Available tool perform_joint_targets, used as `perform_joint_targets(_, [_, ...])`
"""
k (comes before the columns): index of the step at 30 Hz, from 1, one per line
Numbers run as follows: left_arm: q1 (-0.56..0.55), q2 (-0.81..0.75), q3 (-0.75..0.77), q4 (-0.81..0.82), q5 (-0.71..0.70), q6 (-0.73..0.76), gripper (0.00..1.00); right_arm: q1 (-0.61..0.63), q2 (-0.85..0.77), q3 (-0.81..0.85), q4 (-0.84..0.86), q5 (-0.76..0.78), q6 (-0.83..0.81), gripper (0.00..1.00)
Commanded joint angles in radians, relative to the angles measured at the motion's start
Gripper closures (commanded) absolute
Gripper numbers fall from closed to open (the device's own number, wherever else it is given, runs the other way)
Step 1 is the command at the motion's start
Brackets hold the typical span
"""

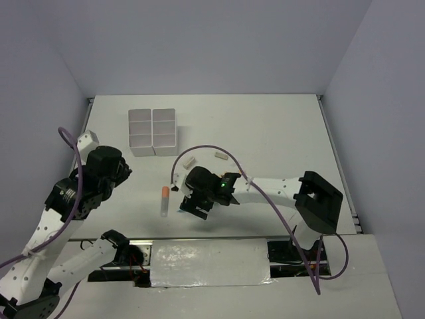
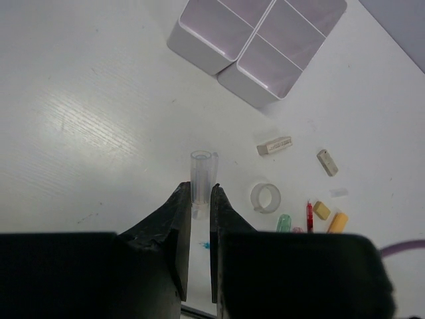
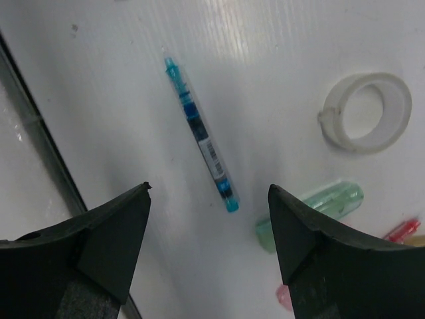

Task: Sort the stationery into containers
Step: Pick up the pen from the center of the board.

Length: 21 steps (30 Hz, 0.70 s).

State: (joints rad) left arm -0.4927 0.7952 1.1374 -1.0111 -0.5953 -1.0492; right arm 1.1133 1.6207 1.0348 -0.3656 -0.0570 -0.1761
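White arms [image 1: 46, 229], black joints [image 1: 105, 166]; purple cables [image 1: 199, 148] behind the black left pincer [image 2: 199, 199] and right pincer [image 3: 209, 193]; green light [image 1: 222, 185] behind the right.

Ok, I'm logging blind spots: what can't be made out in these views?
Top view: the right gripper covers the tape ring and green marker.
Left wrist view: unclear whether the left gripper holds the clear tube or it lies beyond.
Right wrist view: pink marker mostly hidden behind the gripper.

A white table [image 1: 279, 133] with fine ribbed streaks is closed in by plain, pale lilac-grey walls: the left wall [image 1: 33, 119], far wall [image 1: 212, 46] and right wall [image 1: 392, 119]. Soft light sheens the tabletop. A glossy white panel [image 1: 209, 262] lies along the near edge.
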Motion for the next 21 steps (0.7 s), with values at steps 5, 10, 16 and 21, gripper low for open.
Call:
perform_joint_targets(5, [0.006, -0.04, 0.033, -0.012, 0.014, 0.101, 1.0, 0.026, 0.156, 0.116, 0.024, 0.026, -0.083, 0.29])
perform_joint_targets(10, [0.006, -0.079, -0.01, 0.032, 0.038, 0.136, 1.0, 0.026, 0.211, 0.119, 0.05, 0.04, -0.082, 0.37])
perform_joint_targets(16, [0.006, -0.108, -0.014, 0.016, 0.02, 0.132, 1.0, 0.063, 0.24, 0.068, 0.073, 0.074, -0.049, 0.6])
perform_joint_targets(21, [0.006, -0.126, -0.011, 0.016, 0.028, 0.133, 1.0, 0.075, 0.232, 0.039, 0.077, 0.062, -0.004, 1.0])
